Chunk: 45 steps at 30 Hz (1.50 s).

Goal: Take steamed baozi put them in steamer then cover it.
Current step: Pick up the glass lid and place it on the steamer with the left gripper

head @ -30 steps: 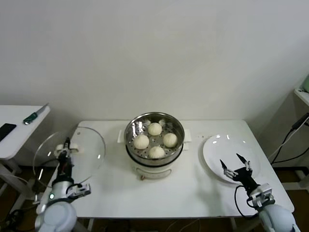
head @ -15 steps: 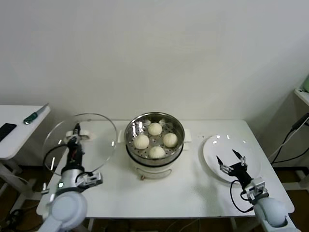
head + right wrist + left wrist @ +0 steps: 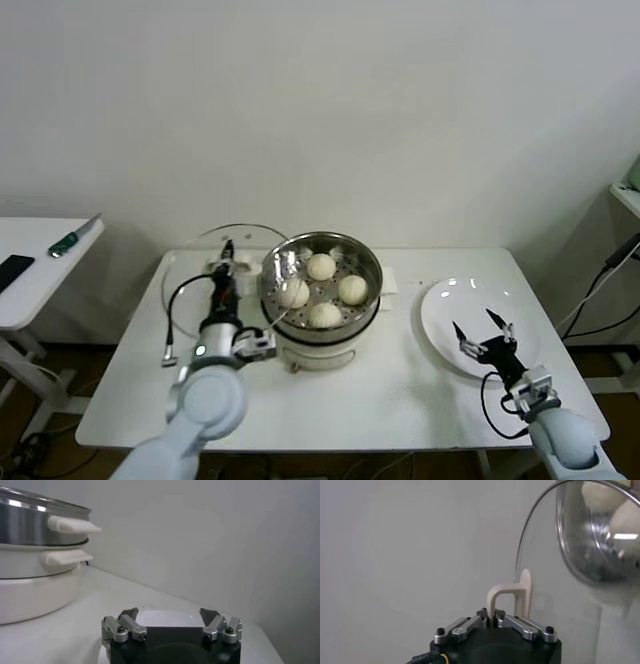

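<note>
On the white tabletop (image 3: 400, 390), at its middle: steamer (image 3: 320, 290) atop its white pot base, four baozi (image 3: 321, 290) already sitting inside on the perforated floor, so only the covering step left to judge by the layout

Just beside the steamer's left rim: left pincer (image 3: 226, 268) clamped tight on the white bar handle (image 3: 512, 596) of the glass lid (image 3: 225, 275), fingers closed snugly around the handle's post in the left wrist view. Lid held tilted, nearly on edge, near edge apparently overlapping the steamer's rim; likely carried this way because the grip on the handle came from the side. Steamer and buns visible through and past the curved glass in the wrist view, confirming the closeness

Near the right end of the tabletop: right pincer (image 3: 485, 337) hovering over the white plate (image 3: 452, 305), fingers spread wide, holding nothing, plate bare. Idle and well apart from the steamer, presumably kept clear to leave room for the lid

Next move, by judgement: levelling the lid and centring it over the rim before lowering; risk of a tilted lid catching the rim or knocking a bun
</note>
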Motion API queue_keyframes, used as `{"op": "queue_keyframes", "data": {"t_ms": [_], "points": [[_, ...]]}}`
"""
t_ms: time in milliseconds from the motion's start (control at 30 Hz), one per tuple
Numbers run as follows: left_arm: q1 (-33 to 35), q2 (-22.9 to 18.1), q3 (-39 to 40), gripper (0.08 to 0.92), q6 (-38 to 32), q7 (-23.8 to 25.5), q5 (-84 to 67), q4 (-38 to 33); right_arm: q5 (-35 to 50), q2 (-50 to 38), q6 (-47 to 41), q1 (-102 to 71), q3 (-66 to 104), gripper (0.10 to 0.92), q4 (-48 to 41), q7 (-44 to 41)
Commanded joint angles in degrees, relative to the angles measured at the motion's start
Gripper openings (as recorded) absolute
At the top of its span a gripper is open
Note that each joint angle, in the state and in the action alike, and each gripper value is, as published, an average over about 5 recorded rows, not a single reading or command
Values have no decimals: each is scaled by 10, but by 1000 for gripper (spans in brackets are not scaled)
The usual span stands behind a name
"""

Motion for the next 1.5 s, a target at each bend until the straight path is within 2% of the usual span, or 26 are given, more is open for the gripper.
{"op": "queue_keyframes", "data": {"t_ms": [33,367,633,1500], "points": [[-99,-89,88,151,28,41,46,76,-4,0,2,-2,12,823,-4,-1],[-115,-160,110,151,28,32,50,139,-7,0,5,-10,20,823,-3,-3],[-117,-198,122,151,28,24,56,174,-7,3,8,-13,24,823,-4,-4],[-135,-210,124,151,28,-3,40,247,-9,7,17,-14,31,823,-14,-11]]}}
